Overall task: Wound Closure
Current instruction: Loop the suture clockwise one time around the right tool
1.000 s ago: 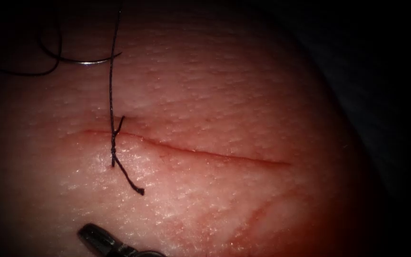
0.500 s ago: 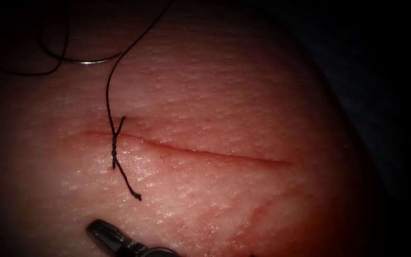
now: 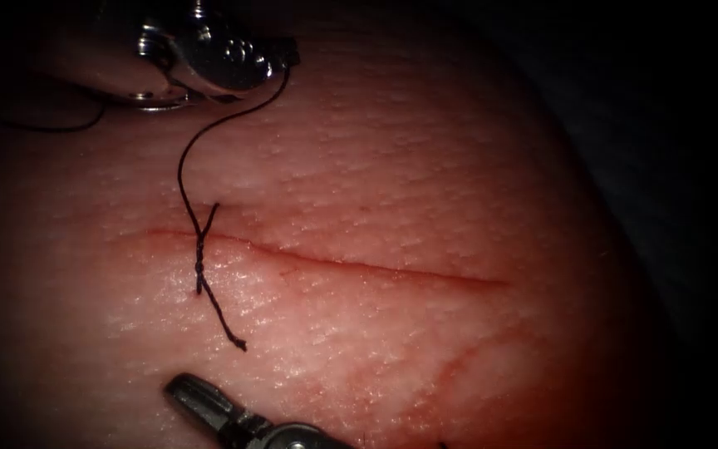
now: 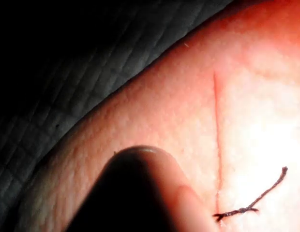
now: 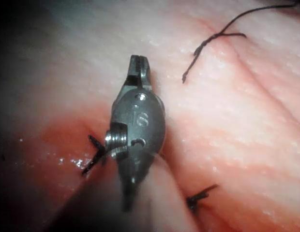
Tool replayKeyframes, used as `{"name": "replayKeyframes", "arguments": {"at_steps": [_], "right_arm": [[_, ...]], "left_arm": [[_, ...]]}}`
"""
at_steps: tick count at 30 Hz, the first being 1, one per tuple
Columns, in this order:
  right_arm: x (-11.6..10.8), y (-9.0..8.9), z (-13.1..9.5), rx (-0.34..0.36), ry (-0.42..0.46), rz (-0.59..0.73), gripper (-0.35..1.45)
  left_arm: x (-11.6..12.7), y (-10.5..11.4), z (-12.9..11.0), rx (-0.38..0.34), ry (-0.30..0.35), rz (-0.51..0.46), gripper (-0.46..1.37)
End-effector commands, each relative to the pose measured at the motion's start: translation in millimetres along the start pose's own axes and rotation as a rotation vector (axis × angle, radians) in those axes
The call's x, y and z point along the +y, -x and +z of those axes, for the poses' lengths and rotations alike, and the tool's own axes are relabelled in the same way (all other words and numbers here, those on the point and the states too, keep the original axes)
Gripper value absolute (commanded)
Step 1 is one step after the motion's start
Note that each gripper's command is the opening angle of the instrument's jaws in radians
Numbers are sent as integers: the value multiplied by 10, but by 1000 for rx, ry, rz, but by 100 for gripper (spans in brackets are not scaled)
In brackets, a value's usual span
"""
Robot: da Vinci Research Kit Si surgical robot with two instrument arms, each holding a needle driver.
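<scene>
The cut (image 3: 334, 264) runs across the tissue (image 3: 425, 166), with a knotted stitch (image 3: 199, 264) near its left end. The stitch's short tail (image 3: 230, 328) lies on the near side. My left tool (image 3: 286, 55) is at the far left, jaws shut on the long thread (image 3: 183, 158), which curves slack down to the knot. The curved needle (image 3: 155, 106) lies free on the tissue, partly under that tool. My right tool (image 3: 183, 387) sits near the front edge, below the tail, jaws shut on nothing (image 5: 139, 62). The knot and tail (image 4: 256, 203) lie beside the cut (image 4: 217, 135).
Two short cut ends of thread (image 5: 94, 154) (image 5: 201, 195) stick out of the tissue by the right tool, amid red fluid (image 5: 53, 145). Faint red streaks (image 3: 459, 366) mark the tissue at the near right. Dark textured cloth (image 4: 67, 72) lies past the tissue's edge.
The thread, taut and running straight up a second ago, has gone slack and curved. The left tool has come down into view holding it. The right tool has edged rightward.
</scene>
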State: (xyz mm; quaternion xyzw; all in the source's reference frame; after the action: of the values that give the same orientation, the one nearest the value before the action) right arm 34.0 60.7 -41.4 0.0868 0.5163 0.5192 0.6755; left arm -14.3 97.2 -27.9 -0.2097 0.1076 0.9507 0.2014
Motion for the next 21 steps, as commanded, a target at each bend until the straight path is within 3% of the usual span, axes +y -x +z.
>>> {"name": "replayKeyframes", "arguments": {"at_steps": [1, 12, 21], "right_arm": [[1, -1, 0, -1, -1, 0, -35], [11, -7, -2, -11, -57, -8, -35], [25, -11, 0, -13, -83, -44, -31]], "left_arm": [[1, 1, -1, 2, 11, 0, -35], [16, 19, -16, 3, 33, -20, -35], [32, 29, -49, 0, 50, -27, -35]]}}
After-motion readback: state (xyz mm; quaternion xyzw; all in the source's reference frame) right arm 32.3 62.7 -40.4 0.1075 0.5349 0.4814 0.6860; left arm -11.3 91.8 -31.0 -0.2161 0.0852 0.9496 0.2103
